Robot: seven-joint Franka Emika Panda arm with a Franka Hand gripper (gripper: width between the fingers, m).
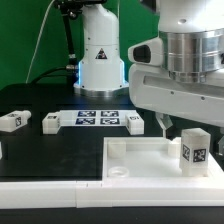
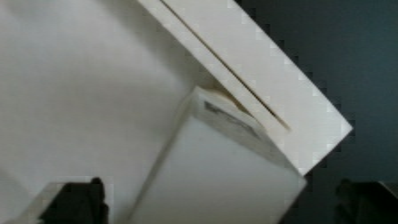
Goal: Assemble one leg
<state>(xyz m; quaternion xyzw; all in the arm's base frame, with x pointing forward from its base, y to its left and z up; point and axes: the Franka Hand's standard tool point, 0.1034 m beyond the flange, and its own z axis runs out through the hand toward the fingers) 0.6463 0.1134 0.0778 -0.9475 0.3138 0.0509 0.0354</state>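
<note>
A white leg [image 1: 194, 148] with a black-and-white tag stands upright on the large white tray-like piece [image 1: 140, 152], near its corner at the exterior view's right. My gripper [image 1: 188, 124] hangs just above it. In the wrist view the leg [image 2: 222, 165] lies between my two dark fingertips [image 2: 75, 200], with gaps on both sides. The gripper [image 2: 217, 206] is open and holds nothing. The tray-like piece [image 2: 89, 90] fills most of the wrist view.
Three more legs lie at the back: one [image 1: 12, 121] at the exterior view's far left, one [image 1: 51, 122] beside the marker board [image 1: 97, 118], and one [image 1: 134, 122] at its other end. The robot base [image 1: 100, 60] stands behind.
</note>
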